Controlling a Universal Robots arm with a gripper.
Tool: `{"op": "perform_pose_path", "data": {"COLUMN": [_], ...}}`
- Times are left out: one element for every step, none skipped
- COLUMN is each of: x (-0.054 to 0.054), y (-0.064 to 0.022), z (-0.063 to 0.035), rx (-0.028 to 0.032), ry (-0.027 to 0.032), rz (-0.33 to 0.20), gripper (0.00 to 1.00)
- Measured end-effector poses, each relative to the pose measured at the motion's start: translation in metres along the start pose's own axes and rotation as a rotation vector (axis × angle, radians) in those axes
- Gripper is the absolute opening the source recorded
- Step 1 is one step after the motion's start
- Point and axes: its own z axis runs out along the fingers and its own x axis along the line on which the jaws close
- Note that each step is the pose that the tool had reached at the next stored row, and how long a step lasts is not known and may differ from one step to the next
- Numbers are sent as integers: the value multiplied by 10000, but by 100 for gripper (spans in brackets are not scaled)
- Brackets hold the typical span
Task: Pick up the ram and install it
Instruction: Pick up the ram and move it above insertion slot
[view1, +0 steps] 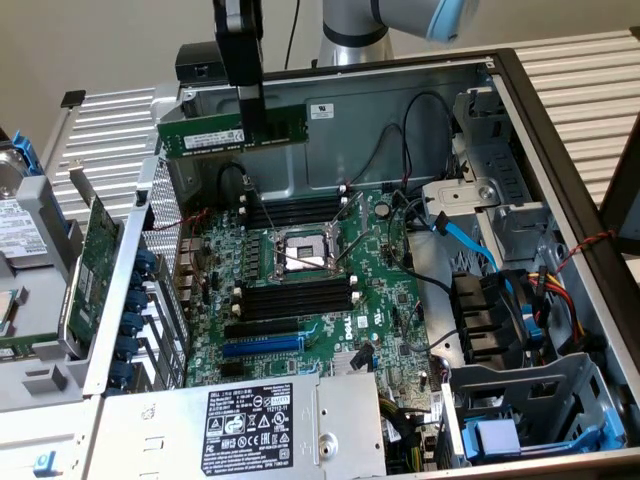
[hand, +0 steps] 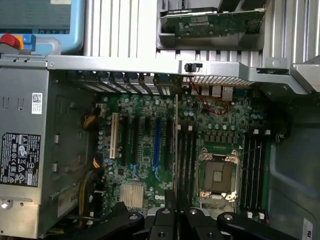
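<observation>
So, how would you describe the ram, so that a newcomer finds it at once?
Find the open computer case; look at its far wall, toward the exterior view's left. There the gripper holds the ram aloft. It is a slim green stick with a pale label, far narrower than the green card outside the case.

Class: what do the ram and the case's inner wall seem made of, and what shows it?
The ram: likely fibreglass circuit board, matte dark green with a pale label. The case wall: probably sheet metal, dull bare grey, with punched holes and folded edges.
</observation>
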Motion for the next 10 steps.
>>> {"op": "perform_pose_path", "data": {"x": [-10,-17,-26,-35,-40,-43,-44,-48,-51,-53], "y": [-11,-17,-21,-25,-30,-34,-37,-38,-39,-41], "z": [0,-1,0,0,0,2,4,6,9,13], "rx": [55,92,142,199,245,278,297,310,325,333], "ry": [0,2,2,0,-9,-48,-110,-157,-203,-255], "rz": [5,6,10,14,19,21,22,24,28,29], "gripper": [13,13,13,13,13,13,13,13,13,13]}}
